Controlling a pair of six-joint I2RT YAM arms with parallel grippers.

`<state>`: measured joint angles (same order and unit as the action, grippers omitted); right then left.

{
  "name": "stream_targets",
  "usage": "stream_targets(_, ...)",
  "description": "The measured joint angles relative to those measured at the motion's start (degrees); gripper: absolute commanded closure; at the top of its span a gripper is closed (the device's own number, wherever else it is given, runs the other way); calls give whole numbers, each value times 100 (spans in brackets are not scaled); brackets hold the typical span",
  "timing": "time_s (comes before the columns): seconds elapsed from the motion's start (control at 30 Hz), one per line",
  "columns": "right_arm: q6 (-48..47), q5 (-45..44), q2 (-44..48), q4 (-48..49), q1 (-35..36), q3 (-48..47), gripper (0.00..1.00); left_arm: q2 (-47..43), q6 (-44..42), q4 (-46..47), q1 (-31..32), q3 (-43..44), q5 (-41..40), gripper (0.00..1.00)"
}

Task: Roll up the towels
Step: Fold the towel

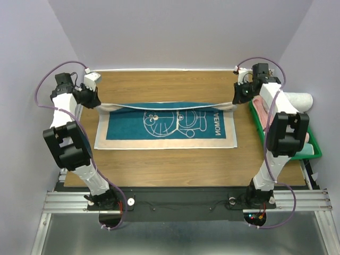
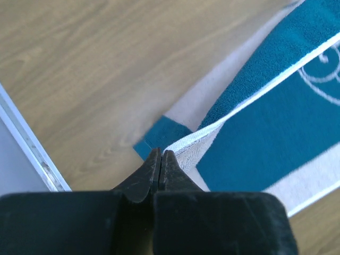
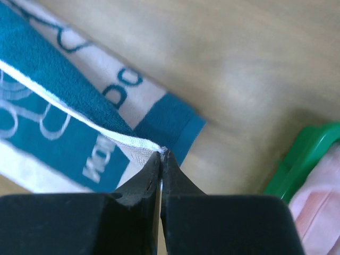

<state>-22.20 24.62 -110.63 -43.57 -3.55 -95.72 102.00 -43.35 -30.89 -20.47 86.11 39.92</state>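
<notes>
Teal terry cloth with a cream border, the towel is seen from above lying on the wooden table. Its long axis runs left to right, parallel to the near edge, and the lettered end is turned toward the right arm. The far long edge is raised off the wood and stretched between the left gripper and the right gripper. A green basket holding other cloth sits just beside the right end.

In the left wrist view, the jaws of the left gripper are clenched on the towel's far-left corner, and only a thin bite of cream border is held. A slip could be expected there if the edge is drawn tighter.

In the right wrist view, the same narrow pinch is made by the right gripper, its jaws closed on the far-right corner. If one arm is moved ahead of the other, a skewed fold and a coned roll would probably result.
</notes>
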Motion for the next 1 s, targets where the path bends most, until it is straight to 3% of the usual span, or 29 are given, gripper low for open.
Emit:
stream_targets(0.23,-966,13,1185,-87,-15,1580,99,-730,-1202,-544,-205,-1128,-109,100)
stream_targets(0.6,-2072,-103,1276,-109,-15,2870,99,-807,-2247,-824,-442,-2177,-586,100)
stream_targets(0.83,-2199,-9,1272,-96,-15,2870,81,-741,-2376,-745,-442,-2365,-610,100)
stream_targets(0.9,-2223,9,1272,-96,-15,2870,83,-691,-2374,-741,-442,-2387,-625,100)
stream_targets(1.0,-2234,26,1268,-98,-15,2870,94,-621,-2371,-695,-442,-2387,-625,100)
